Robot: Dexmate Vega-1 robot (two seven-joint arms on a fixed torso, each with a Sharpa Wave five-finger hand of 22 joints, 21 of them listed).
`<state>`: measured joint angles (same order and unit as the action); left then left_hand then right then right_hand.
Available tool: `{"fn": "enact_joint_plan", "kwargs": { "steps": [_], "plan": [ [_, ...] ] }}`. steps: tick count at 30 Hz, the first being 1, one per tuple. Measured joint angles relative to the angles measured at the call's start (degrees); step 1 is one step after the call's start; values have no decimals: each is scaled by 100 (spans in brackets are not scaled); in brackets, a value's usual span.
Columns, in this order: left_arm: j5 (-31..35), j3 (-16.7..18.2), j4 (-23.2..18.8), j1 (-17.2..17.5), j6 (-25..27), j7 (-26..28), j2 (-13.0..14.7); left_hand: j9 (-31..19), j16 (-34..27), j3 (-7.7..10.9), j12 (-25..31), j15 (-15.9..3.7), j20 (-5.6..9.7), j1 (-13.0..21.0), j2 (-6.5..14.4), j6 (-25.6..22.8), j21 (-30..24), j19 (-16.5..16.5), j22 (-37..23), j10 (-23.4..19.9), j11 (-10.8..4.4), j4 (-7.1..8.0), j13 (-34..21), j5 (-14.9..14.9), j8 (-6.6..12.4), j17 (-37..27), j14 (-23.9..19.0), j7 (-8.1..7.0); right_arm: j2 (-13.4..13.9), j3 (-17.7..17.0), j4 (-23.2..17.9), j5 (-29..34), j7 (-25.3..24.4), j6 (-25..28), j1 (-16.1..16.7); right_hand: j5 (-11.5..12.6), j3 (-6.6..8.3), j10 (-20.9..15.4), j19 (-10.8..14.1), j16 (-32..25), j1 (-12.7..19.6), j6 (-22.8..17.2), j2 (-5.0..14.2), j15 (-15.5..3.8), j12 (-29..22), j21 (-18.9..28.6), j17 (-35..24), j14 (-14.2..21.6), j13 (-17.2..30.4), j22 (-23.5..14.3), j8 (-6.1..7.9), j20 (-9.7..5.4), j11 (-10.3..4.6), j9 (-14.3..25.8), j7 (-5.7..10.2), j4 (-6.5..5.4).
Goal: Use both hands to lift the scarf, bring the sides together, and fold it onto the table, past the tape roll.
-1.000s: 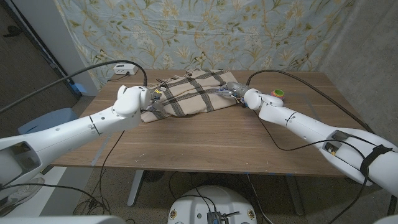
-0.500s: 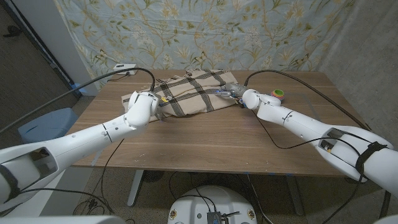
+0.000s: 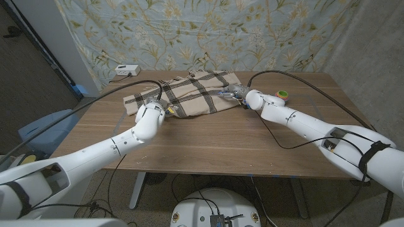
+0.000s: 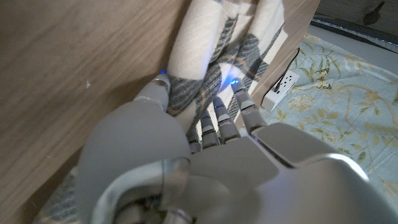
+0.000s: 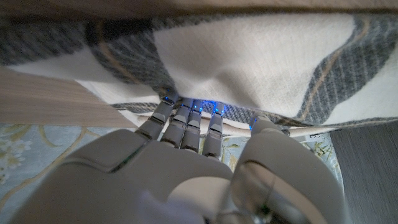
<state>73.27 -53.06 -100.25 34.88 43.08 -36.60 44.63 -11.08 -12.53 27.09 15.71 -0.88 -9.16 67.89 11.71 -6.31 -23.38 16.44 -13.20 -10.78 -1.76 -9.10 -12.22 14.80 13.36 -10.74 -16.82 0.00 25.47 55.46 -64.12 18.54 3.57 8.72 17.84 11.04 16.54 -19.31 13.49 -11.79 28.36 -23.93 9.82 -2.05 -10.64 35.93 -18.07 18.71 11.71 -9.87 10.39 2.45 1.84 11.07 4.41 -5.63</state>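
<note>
Under a pale floral curtain, the brown wooden tabletop carried the cream-and-grey plaid woollen scarf at its far side, lying spread out beside the green-and-red tape roll. My left hand had its fingers closing on the scarf's near left edge, and my right hand had its fingers part open at the right edge. I judged this placement at opposite sides was there so both ends could rise together and meet for the fold.

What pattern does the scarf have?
The scarf is cream with dark grey plaid stripes and thin tan lines, clearest in the right wrist view.
</note>
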Motion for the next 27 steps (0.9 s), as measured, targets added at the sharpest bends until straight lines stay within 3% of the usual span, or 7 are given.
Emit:
{"fn": "enact_joint_plan", "kwargs": {
  "steps": [3, 8, 11, 13, 14, 21, 27],
  "plan": [
    [102, 63, 138, 98, 27, 313, -99, -1, 0, 694, 3, -113, 56, 560, 44, -131, -211, 51, -127, -167, -25, 12, 0, 117, -11, -35, -167, -30, -24, 13, 69, -9, 4, -35, -20, 0, 41, 150, -10, 0, 0, 30, 0, -30, 3, -56, 19, -57, 0, 4, 0, -10, -44, -9, -29, 34],
    [213, 89, 428, 188, 19, 726, -214, 8, -268, 1259, 297, -171, 551, 1263, -30, -1065, -1060, 464, -555, -1118, -458, -28, 11, 72, 132, -64, -1241, -396, -53, 28, 141, -26, 2, -66, -30, 0, 90, 453, -20, 0, 0, 113, 0, -31, 50, -119, 28, -236, 0, 11, 0, -21, -104, -16, -31, 37],
    [295, 86, 624, 198, -30, 1066, -264, 7, -612, 1236, 604, -251, 940, 1590, -150, -2351, -2038, 748, -990, -2226, -646, -94, -3, -114, 422, -172, -2421, -554, -61, 38, 169, -29, 2, -68, -35, 0, 102, 457, -20, 0, 0, 113, 0, -31, 43, -141, 28, -236, 0, 11, 0, -21, -112, -16, -31, 49],
    [295, 60, 774, 195, -30, 1066, -290, 6, -809, 1061, 758, -354, 1071, 1718, -235, -3106, -2619, 747, -1217, -2799, -631, -114, -67, -191, 594, -323, -2908, -538, -61, 38, 169, -29, 14, -65, -35, 0, 102, 364, -31, 0, 0, 113, 0, -30, -6, -142, 28, -232, 1, 14, 6, -31, -94, -16, -31, 49],
    [396, 45, 854, 185, -157, 1617, -300, 0, -927, 974, 816, -331, 1105, 1730, -247, -3444, -2864, 724, -1296, -3022, -604, -119, -109, -196, 662, -429, -3017, -533, -64, 56, 176, -29, 28, -59, -41, 0, 102, 327, -31, -5, 0, 113, 0, -21, -18, -143, 39, -217, 1, 16, 22, -32, -96, -16, -31, 49],
    [454, -44, 1242, 68, -385, 2253, -287, -213, -1455, 695, 1121, -328, 1158, 1877, -289, -5811, -4121, 372, -1236, -4210, -665, -123, -638, 378, 1197, -1740, -3073, -307, -50, 91, 145, -23, 118, 9, -43, 0, 126, 258, -38, -51, -18, 87, -18, -30, -61, -185, 53, -130, 1, 17, 43, -38, -63, -16, -57, 74],
    [619, -139, 1476, -124, -801, 3172, -170, -839, -1633, 722, 1410, -338, 1158, 1813, -353, -6285, -4746, 112, -900, -4582, -696, -137, -1441, 877, 1797, -2667, -3083, -26, 10, 144, 76, 4, 208, 36, -5, 0, 150, 156, -37, -72, -23, 27, -24, -29, -62, -222, 82, -86, 1, 17, 65, -39, -103, -16, -73, 97]
  ]
}}
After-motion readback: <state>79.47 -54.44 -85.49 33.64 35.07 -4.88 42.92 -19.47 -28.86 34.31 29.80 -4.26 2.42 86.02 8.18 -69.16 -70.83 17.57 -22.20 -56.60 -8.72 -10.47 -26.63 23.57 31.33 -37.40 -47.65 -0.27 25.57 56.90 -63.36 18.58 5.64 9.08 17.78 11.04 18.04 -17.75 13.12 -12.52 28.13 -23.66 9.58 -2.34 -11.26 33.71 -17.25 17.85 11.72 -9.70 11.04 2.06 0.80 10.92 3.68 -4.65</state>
